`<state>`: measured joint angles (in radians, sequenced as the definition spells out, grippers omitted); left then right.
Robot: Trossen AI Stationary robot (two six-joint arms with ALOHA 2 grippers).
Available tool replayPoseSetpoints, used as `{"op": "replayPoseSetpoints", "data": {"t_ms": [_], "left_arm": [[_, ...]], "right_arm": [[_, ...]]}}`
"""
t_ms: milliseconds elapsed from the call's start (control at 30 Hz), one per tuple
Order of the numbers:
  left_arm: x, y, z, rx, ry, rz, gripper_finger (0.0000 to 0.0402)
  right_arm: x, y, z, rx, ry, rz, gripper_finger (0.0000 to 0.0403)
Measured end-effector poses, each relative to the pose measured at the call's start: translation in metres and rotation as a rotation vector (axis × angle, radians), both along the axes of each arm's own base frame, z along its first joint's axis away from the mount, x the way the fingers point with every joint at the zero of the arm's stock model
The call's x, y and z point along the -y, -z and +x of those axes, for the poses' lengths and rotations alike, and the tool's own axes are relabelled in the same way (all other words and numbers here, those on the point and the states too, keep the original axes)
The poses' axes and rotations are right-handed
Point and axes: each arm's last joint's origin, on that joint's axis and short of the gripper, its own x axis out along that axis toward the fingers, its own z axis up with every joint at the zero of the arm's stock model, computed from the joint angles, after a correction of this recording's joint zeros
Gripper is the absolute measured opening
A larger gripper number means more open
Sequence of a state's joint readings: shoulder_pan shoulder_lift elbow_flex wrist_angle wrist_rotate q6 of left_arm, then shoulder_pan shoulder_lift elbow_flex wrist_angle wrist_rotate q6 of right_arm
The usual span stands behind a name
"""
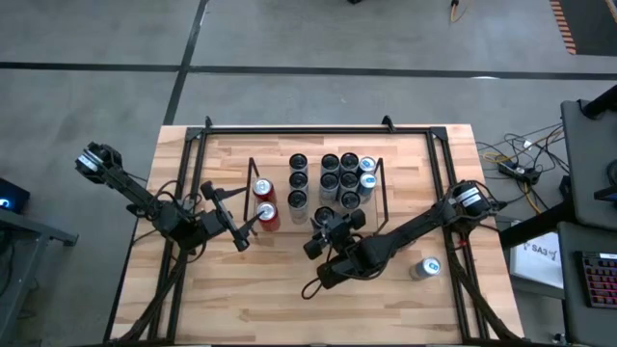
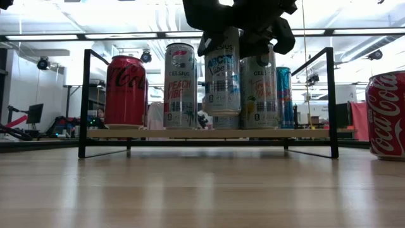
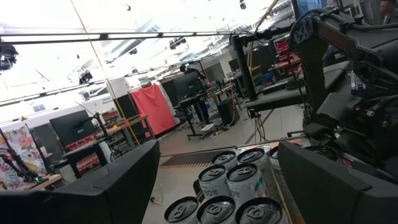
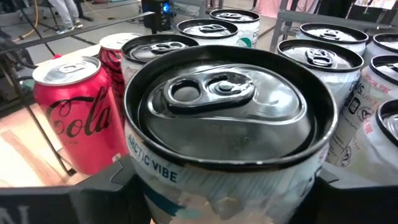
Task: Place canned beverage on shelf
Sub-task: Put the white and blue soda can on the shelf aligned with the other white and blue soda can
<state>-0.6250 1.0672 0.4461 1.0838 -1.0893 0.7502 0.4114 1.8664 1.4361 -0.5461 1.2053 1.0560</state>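
The right gripper (image 1: pixel 325 228) is clamped on a tall silver can (image 4: pixel 227 134) — its fingers press the can's two sides just under the rim, with the top and pull tab filling the right wrist view. In the low view this can (image 2: pixel 223 69) hangs upright, its base a little above the shelf's wooden board, at the front edge of the shelf (image 1: pixel 378 183) and in front of the other silver cans (image 1: pixel 337 176) standing there in rows. Two red cans (image 1: pixel 264 202) stand at the shelf's left end; one more can (image 1: pixel 425 267) stands alone on the table (image 1: pixel 289 299), well apart to the right. The left gripper (image 1: pixel 239 224) sits beside the red cans, jaws spread and empty — its dark fingers (image 3: pixel 121 180) frame the silver can tops beyond.
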Motion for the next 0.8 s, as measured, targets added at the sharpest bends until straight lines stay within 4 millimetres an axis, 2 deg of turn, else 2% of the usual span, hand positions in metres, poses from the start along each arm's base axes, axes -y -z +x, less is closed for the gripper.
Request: {"op": "replayPoseSetpoints", "data": {"t_ms": [800], "left_arm": [[0.0,0.0,0.0,0.001,0.003,0.001,0.0311]], "right_arm": [[0.009,0.016,-0.005,0.016,0.041,0.03,0.0235]]}}
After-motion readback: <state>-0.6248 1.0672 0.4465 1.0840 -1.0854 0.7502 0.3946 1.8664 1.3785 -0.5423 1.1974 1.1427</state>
